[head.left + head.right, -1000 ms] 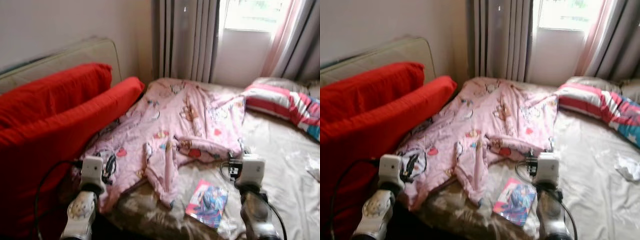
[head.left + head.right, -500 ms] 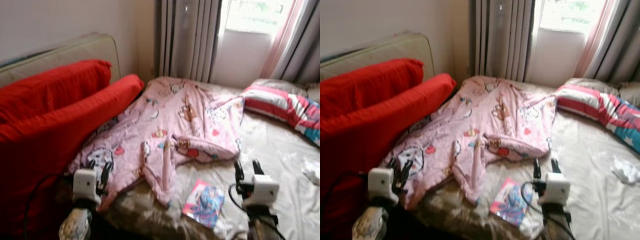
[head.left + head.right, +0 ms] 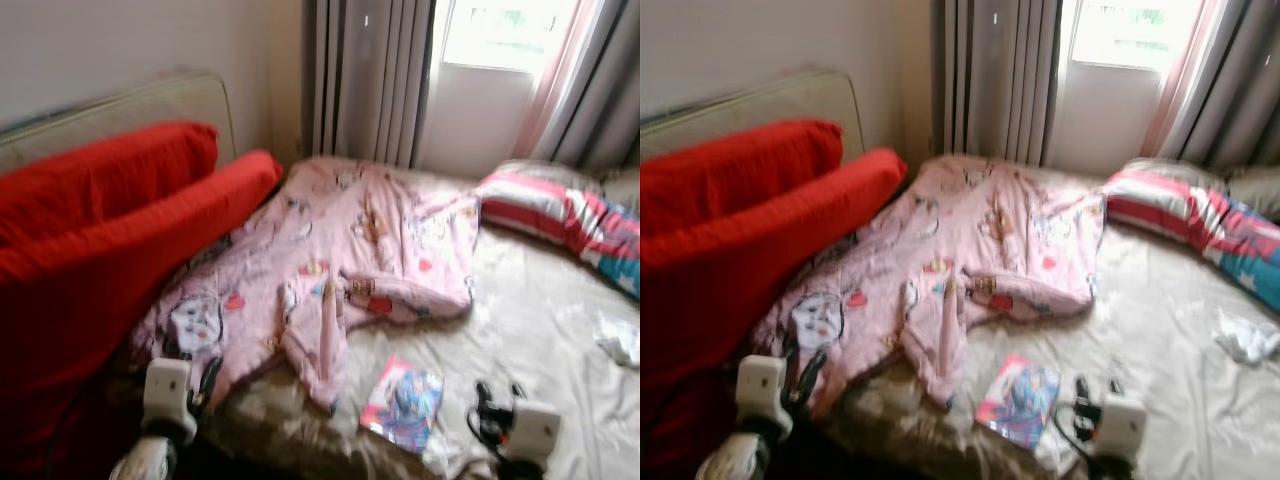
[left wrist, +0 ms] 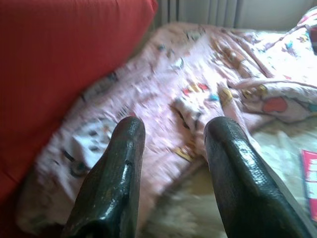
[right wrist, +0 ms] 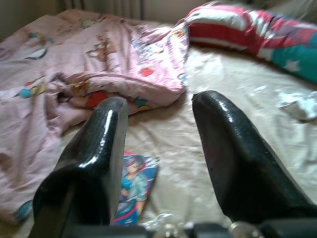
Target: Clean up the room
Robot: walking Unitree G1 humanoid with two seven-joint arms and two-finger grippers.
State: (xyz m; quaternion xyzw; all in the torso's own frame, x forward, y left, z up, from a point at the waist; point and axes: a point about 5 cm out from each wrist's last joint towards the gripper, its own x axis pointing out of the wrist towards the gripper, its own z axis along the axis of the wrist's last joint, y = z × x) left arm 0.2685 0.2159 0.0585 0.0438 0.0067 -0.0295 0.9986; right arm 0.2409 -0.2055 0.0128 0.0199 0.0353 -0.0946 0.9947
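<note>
Two grippers show low in the head views, both empty and held above the near edge of the bed (image 3: 540,300). The left gripper (image 4: 171,131) has its two black fingers spread apart and aims at the pink blanket (image 3: 340,250) where it meets the red cushions. The right gripper (image 5: 159,106) also has its fingers spread wide, over the bare sheet near the bed's near edge.

Each wrist view gives what the head views blur. The left wrist view shows the blanket's cartoon print up close, with a sliver of the magazine cut off at the picture's edge. The right wrist view shows the magazine (image 5: 132,186) more clearly, its cover bearing a drawn figure in blue, lying flat between the blanket's hanging fold and the right gripper. The head views alone take in the bright window (image 3: 490,35) behind the far edge of the bed.

By count: one blanket, spread crumpled over the left half of the bed; two red cushions (image 3: 110,230) stacked along the bed's left edge; one magazine near the near edge; one striped pillow (image 3: 555,215) at the far right corner; one small white crumpled thing (image 3: 1245,342) near the right edge, too blurred to name.

The pillow's far end is cut off by the picture edge. Both arms are cut off below the wrists.
</note>
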